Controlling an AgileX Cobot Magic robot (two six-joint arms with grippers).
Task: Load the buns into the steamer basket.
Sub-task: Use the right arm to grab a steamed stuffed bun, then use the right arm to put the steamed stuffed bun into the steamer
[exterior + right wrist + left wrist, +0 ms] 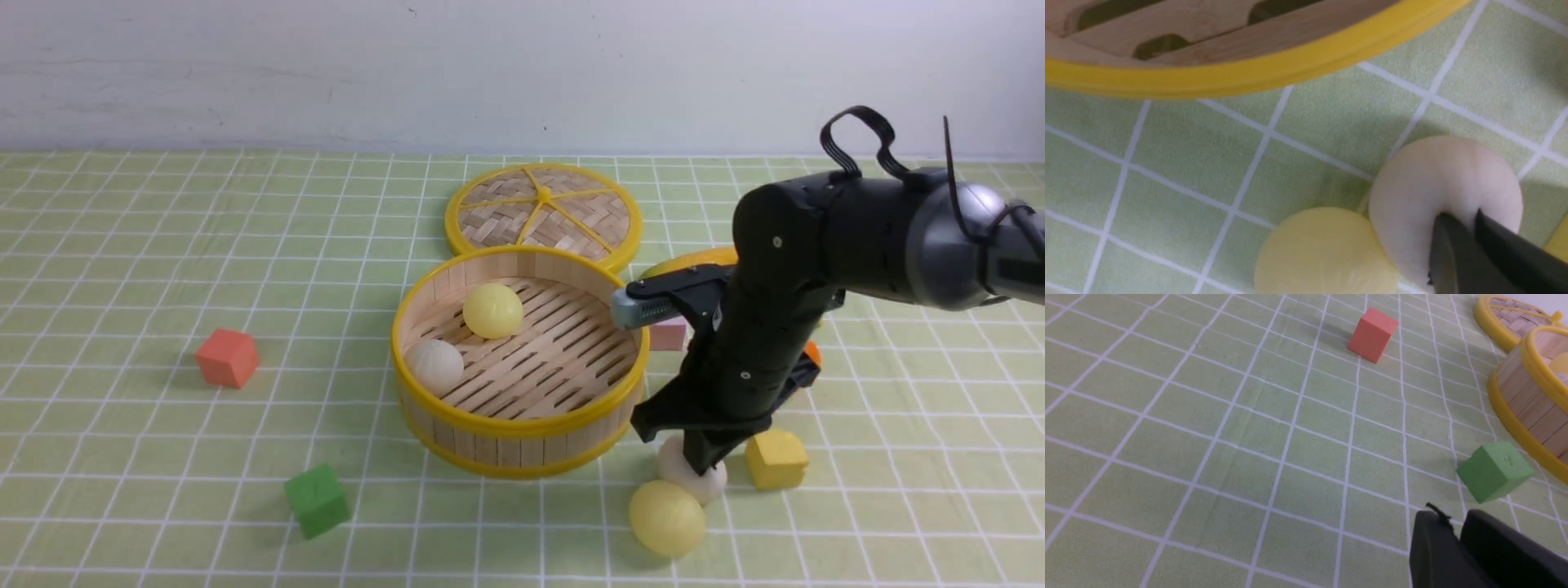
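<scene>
The steamer basket (522, 429) stands mid-table and holds a smooth yellow bun (492, 310) and an off-white bun (435, 366). Just off its near right side another off-white bun (671, 467) lies on the cloth, touching a second yellow bun (667, 518). My right gripper (704, 469) comes down onto that off-white bun (1437, 179) and is shut on it, its tips (1459, 216) pinching the soft top. The yellow bun (1323, 249) rests against it. My left gripper (1447, 516) shows only in the left wrist view, low over the cloth, fingers slightly apart and holding nothing.
The flat woven lid (543, 212) lies behind the basket. A red cube (227, 357) and a green cube (317, 500) sit to the left, a yellow cube (775, 459) right beside the right gripper, a pink cube (669, 333) and an orange mango (694, 260) behind the arm.
</scene>
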